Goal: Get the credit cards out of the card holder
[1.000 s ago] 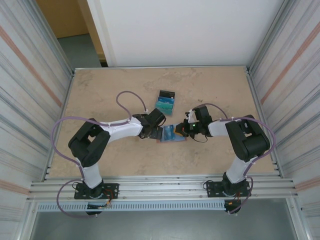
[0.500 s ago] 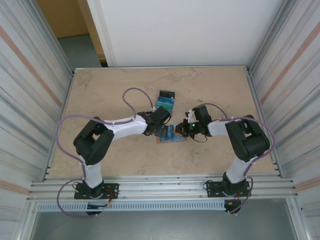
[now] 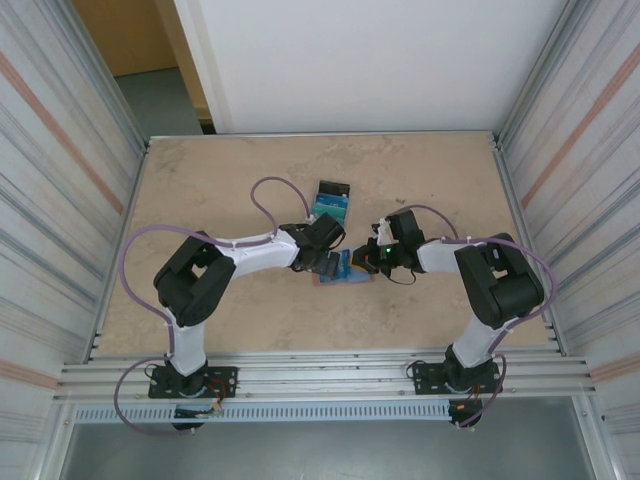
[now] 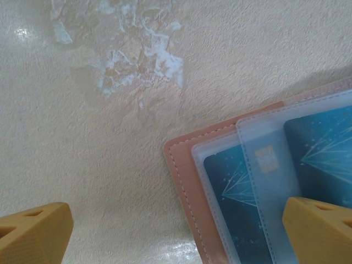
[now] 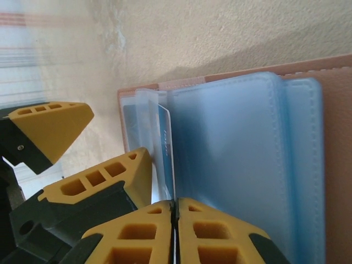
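Top external view: the salmon leather-like folding card holder [image 3: 352, 272] lay open on the beige table [image 3: 200, 200] between both arms, with teal plastic cards [image 4: 234, 184] tucked in its clear sleeves [image 4: 258, 129]. The left gripper [image 4: 176, 234] hung over its corner, jaws wide apart. The right gripper [image 5: 175, 208] had its jaws pinched together on a thin blue plastic card.

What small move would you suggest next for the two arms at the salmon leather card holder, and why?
Probably lower the open left gripper to pin the salmon leather card holder: it hovers over its corner, while the shut right gripper pinches a thin blue plastic card, ready to slide out.
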`<control>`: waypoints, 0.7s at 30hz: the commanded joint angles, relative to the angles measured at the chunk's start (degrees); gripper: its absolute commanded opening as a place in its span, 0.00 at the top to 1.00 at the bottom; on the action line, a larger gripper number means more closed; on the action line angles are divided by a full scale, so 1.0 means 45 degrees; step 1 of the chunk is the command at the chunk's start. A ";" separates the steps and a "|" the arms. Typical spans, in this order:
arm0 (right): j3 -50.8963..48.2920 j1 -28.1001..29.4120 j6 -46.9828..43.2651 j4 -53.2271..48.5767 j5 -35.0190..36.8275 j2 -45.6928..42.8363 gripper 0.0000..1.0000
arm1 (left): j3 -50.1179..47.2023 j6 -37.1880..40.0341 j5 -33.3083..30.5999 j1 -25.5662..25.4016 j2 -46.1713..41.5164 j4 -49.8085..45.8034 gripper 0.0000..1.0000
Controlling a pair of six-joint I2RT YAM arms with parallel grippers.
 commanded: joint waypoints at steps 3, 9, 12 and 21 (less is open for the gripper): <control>0.0343 0.0426 0.0016 0.0323 -0.0184 0.0062 0.83 | -0.0199 0.0135 0.0194 -0.0011 0.0564 -0.0429 0.01; 0.0409 0.0663 0.0359 0.1180 -0.0360 0.0766 0.82 | -0.0266 0.0068 0.0229 -0.0019 0.0571 -0.0462 0.01; 0.0500 0.0722 0.0350 0.1232 -0.0255 0.0968 0.84 | -0.0296 0.0035 0.0247 -0.0014 0.0559 -0.0476 0.01; 0.0857 0.0525 -0.1040 -0.1582 0.1240 -0.0437 0.90 | -0.0704 -0.0002 -0.0096 0.0238 0.0220 -0.0580 0.01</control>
